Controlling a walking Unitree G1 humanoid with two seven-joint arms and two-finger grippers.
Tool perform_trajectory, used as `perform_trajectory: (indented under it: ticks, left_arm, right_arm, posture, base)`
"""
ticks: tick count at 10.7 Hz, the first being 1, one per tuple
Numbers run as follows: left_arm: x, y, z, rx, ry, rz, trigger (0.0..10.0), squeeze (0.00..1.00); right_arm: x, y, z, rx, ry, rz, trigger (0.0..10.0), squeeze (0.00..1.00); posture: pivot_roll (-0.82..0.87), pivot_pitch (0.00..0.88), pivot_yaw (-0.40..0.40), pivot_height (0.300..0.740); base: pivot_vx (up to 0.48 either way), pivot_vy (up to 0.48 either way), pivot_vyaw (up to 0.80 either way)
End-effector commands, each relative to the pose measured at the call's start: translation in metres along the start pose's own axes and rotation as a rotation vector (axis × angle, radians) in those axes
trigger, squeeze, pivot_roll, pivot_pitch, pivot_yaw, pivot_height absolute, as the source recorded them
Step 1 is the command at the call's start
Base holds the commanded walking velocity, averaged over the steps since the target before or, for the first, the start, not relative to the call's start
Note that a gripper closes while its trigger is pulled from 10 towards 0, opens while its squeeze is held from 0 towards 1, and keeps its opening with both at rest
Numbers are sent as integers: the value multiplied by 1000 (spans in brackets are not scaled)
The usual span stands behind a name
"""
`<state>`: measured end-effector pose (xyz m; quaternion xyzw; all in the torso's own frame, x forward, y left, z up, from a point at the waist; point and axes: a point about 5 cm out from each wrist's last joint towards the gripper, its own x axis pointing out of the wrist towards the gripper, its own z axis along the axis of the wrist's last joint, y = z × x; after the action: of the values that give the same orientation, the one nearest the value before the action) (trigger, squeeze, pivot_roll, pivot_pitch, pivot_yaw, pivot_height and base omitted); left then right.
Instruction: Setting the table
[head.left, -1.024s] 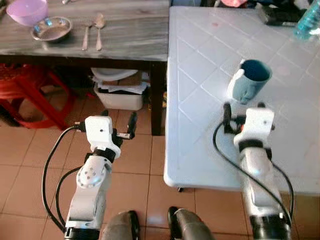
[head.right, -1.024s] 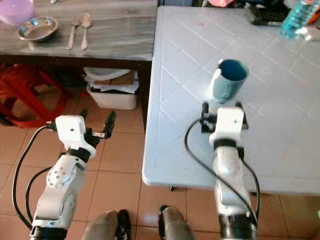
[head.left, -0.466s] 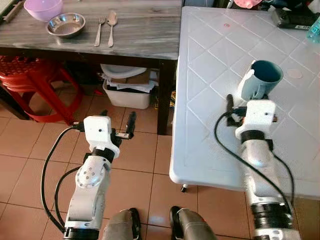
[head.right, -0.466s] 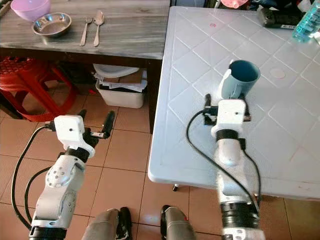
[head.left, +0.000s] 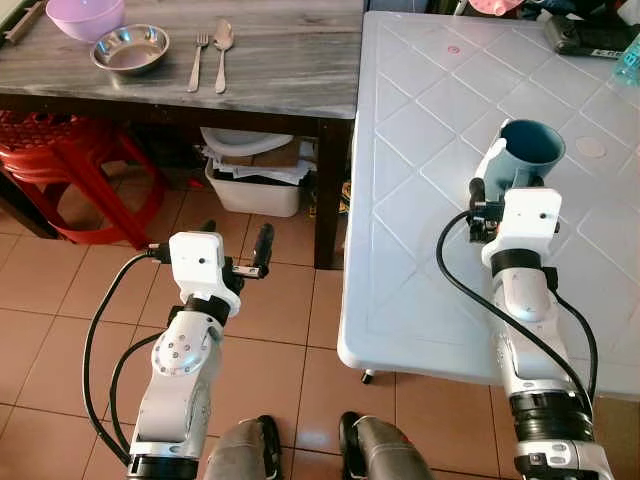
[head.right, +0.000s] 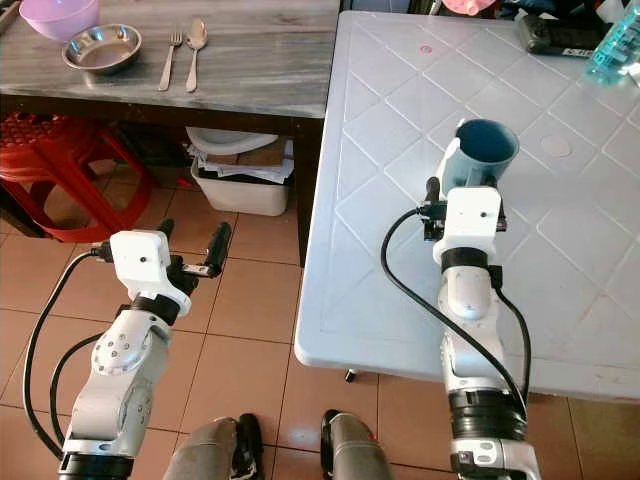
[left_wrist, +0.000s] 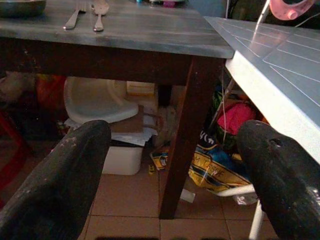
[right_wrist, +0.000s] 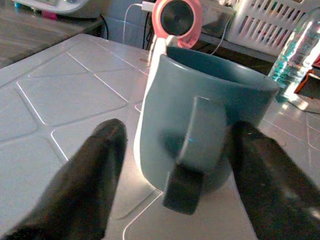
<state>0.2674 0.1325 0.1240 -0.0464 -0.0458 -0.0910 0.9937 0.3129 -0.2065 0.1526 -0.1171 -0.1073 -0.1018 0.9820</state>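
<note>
Mug: the teal mug (head.left: 527, 152) stands upright on the white table (head.left: 420, 120).
Right gripper (right_wrist: 175, 165): fingers spread, flanking its handle, not gripping.
Left gripper (left_wrist: 175, 165): spread wide, holding nothing, over floor tiles.
Head view: fork (head.left: 198, 60), spoon (head.left: 222, 52) on wooden table (head.left: 280, 60).

Your right hand (right_wrist: 172, 165) has moved forward across the white plastic table (head.left: 420, 250). Its open fingers now flank the teal ceramic mug (head.left: 528, 155), handle facing you.

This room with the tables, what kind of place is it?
Probably a home dining area: a wooden table bearing a fork, spoon and bowls, and a white plastic table bearing a blue mug.
</note>
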Motion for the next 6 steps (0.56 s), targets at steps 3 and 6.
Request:
perform_trajectory:
  ticks: [3, 6]
  left_arm:
    - [-2, 2, 3, 17, -3, -2, 10000, 0]
    - [-1, 4, 4, 26, -2, -2, 10000, 0]
  right_arm:
    - [2, -5, -3, 8, 9, -26, 0, 0]
    - [1, -5, -7, 28, 30, -33, 0, 0]
  posture:
    - [-8, 219, 29, 740]
    - [-3, 219, 32, 740]
  base:
    - [0, 0, 0]
    - [0, 0, 0]
